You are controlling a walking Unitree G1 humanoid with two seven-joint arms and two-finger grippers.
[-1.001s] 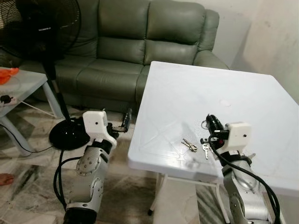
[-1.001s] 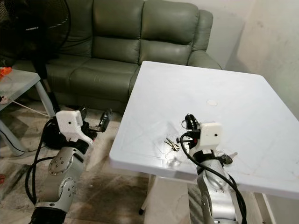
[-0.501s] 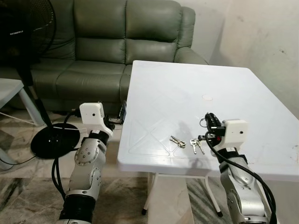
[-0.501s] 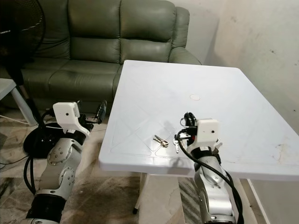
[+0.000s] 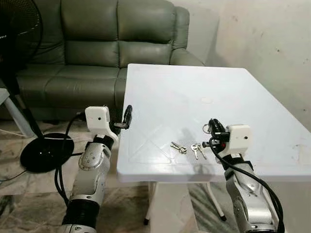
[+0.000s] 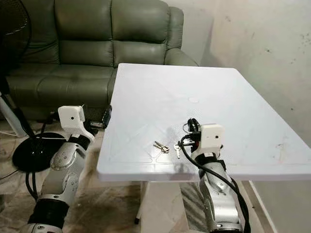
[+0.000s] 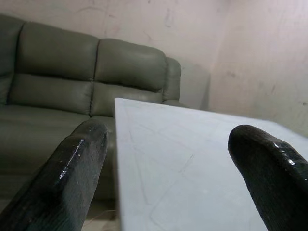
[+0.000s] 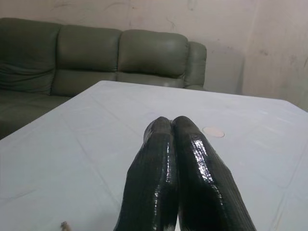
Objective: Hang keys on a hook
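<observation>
Left eye view, keys: I see two small bunches of keys [image 5: 187, 148] lying flat on the white plastic table [image 5: 160, 92], near its front edge. One bunch is [image 5: 178, 147] and the other is [image 5: 197, 150], just beside it.
Keys against tool: the bunches lie just to the left of the right gripper [image 5: 214, 132] and a little nearer to the table edge. The right-hand bunch is almost under the fingertips, but it does not touch them.
Long axis: the keys of the right-hand bunch point roughly toward the table edge. The left-hand bunch lies more across.
Nearer arm: I judge the right arm much nearer. The left gripper [image 5: 127, 117] hangs off the left side of the table, well apart from the keys.
Right gripper state: in the right wrist view its two black fingers [image 8: 187, 163] are pressed together and hold a metal ring. The ring hangs at the fingers.
Left gripper state: in the left wrist view the fingers [image 7: 72, 163] are spread wide, with nothing between them.
Hook: I find none yet.
Writing: there is a pale word on the black fan [image 5: 14, 29], not readable. I see no other labels.
Next move, my judgement: keep the right fingers closed on the ring.
</observation>
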